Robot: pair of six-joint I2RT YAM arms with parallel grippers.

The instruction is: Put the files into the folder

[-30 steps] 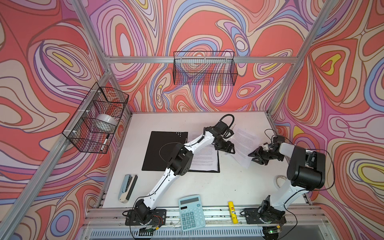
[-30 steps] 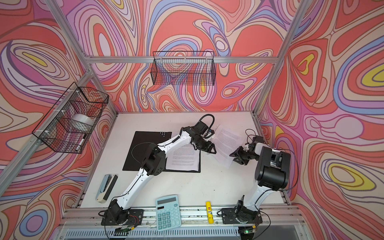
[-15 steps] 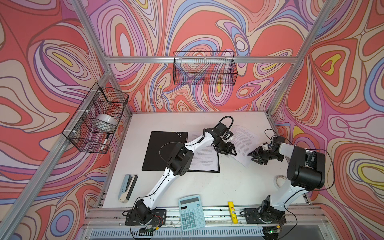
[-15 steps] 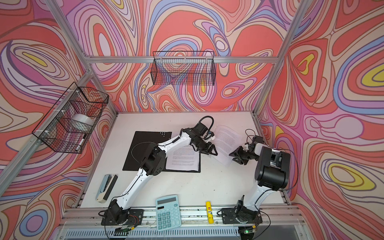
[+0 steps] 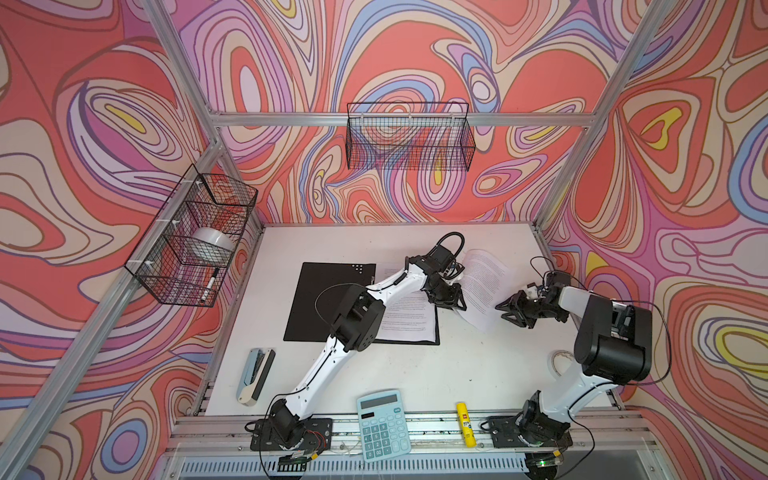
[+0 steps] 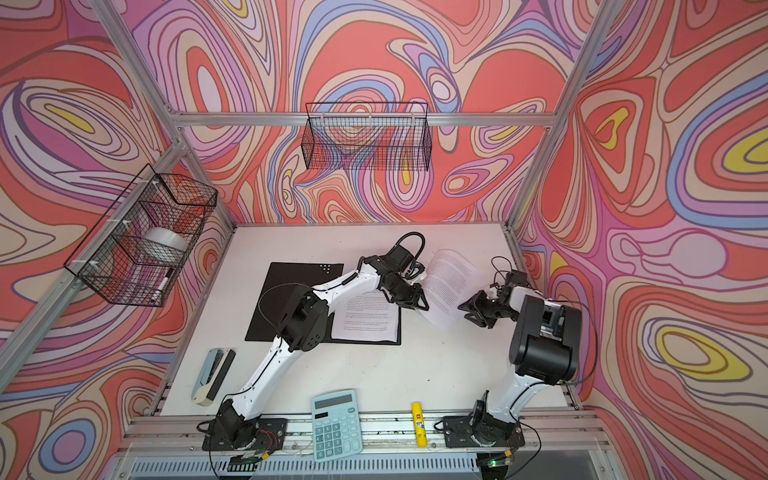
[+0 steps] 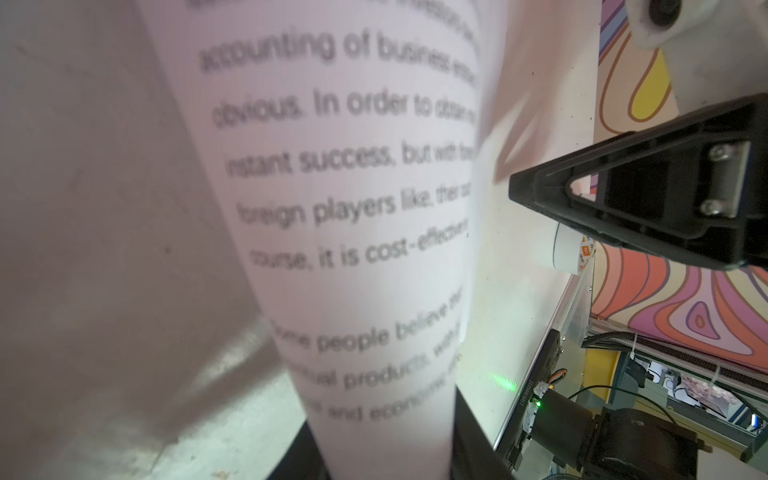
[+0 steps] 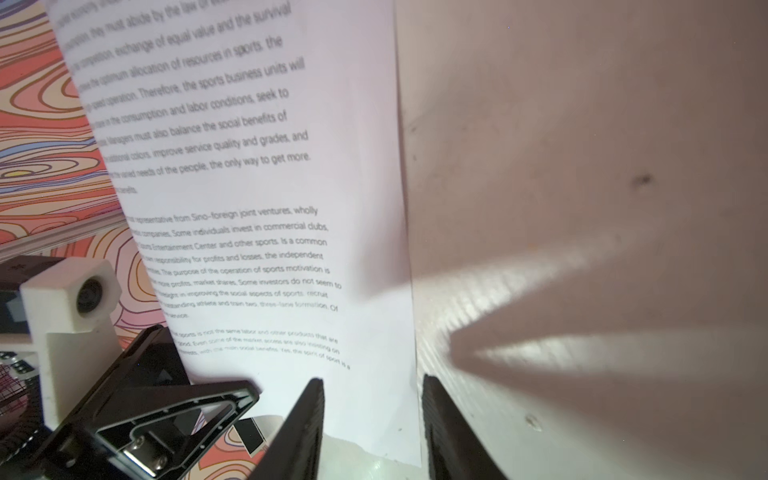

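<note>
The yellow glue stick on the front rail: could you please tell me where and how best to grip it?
Probably take the glue stick across the middle of its barrel, from straight above, fingers closing on its long sides. It lies flat, pointing front to back, with gaps beside it toward the calculator and the right arm's base.
</note>
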